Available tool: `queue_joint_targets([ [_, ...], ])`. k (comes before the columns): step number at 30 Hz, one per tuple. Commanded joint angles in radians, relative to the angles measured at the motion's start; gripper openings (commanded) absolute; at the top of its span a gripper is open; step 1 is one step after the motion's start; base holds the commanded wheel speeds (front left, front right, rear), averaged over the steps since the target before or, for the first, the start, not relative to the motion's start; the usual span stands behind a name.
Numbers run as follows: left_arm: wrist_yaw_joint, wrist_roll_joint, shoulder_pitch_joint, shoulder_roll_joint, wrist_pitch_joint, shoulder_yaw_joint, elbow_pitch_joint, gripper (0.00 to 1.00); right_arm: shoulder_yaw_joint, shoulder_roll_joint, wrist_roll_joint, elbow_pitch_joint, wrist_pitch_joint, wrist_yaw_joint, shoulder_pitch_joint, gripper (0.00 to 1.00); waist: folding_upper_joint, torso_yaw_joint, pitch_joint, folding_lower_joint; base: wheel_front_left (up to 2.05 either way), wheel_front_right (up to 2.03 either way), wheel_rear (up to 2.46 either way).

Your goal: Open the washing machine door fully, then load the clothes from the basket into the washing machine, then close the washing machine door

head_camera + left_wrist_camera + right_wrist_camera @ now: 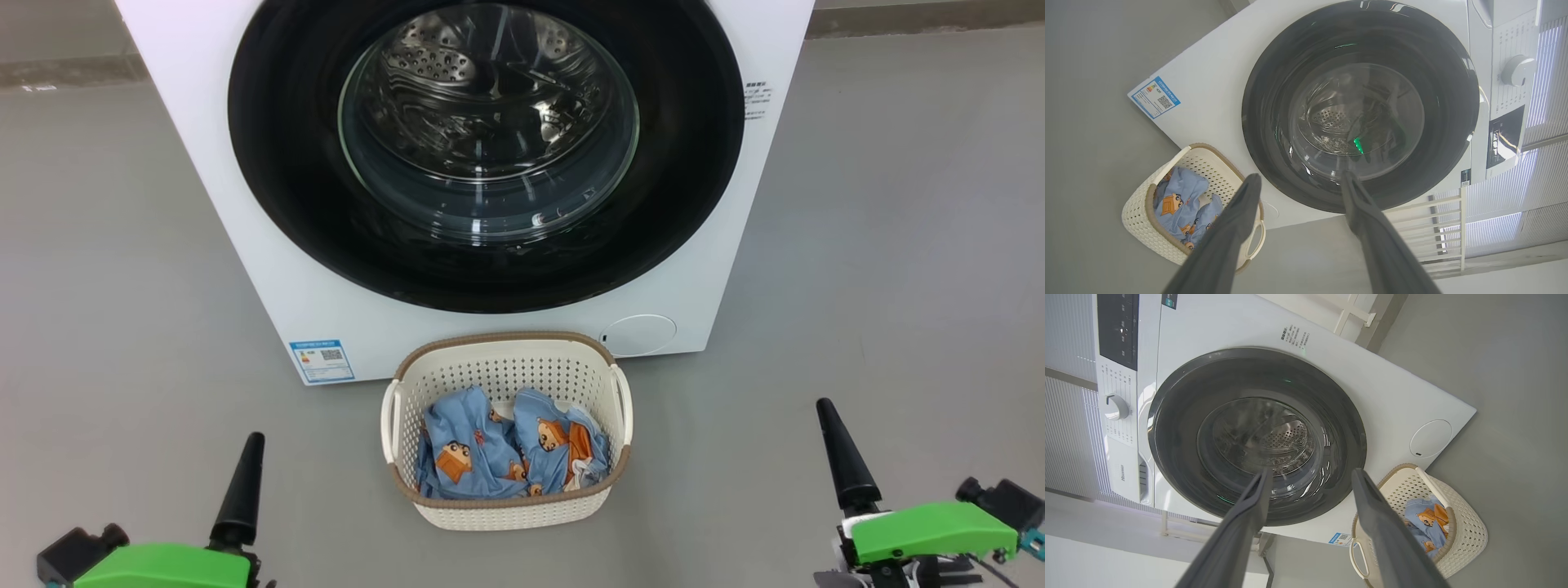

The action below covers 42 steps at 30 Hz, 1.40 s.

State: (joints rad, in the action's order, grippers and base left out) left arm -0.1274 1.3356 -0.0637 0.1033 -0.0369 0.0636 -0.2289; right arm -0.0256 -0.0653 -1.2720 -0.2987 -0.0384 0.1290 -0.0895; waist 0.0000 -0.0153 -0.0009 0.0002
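Now the washing machine door (277, 163) sits shut on the washing machine (204, 163), the basket (506, 336) stands on the floor (122, 286) just before its front with the clothes (473, 449) inside, and the left gripper (1300, 176) and the right gripper (1311, 473) both hold their fingers wide apart, empty, apart from the basket.

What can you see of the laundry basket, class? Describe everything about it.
The basket is small, rectangular, cream-white plastic by its look, with perforated sides, a brown woven-look rim and two loop side handles. It stands upright on the grey floor, close before the washing machine, below its shut door; whether they touch is unclear. Light blue bear-printed clothes lie crumpled inside.
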Motion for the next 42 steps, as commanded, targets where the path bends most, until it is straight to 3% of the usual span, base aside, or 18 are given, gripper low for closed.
queue_joint_targets([
  [1,-0.001,-0.027,-0.051,0.027,-0.012,-0.008,0.035,1.00,0.019,-0.013,0.035,0.031,-0.011,0.001,-0.057,1.00,0.0000,-0.001,0.000,-0.0001,0.00,0.00,0.00],
  [42,-0.002,-0.579,-0.101,0.110,-0.132,0.063,0.039,1.00,0.107,-0.036,0.559,-0.001,-0.131,0.001,-0.134,1.00,0.0000,-0.025,0.010,-0.0001,0.00,0.00,0.00],
])
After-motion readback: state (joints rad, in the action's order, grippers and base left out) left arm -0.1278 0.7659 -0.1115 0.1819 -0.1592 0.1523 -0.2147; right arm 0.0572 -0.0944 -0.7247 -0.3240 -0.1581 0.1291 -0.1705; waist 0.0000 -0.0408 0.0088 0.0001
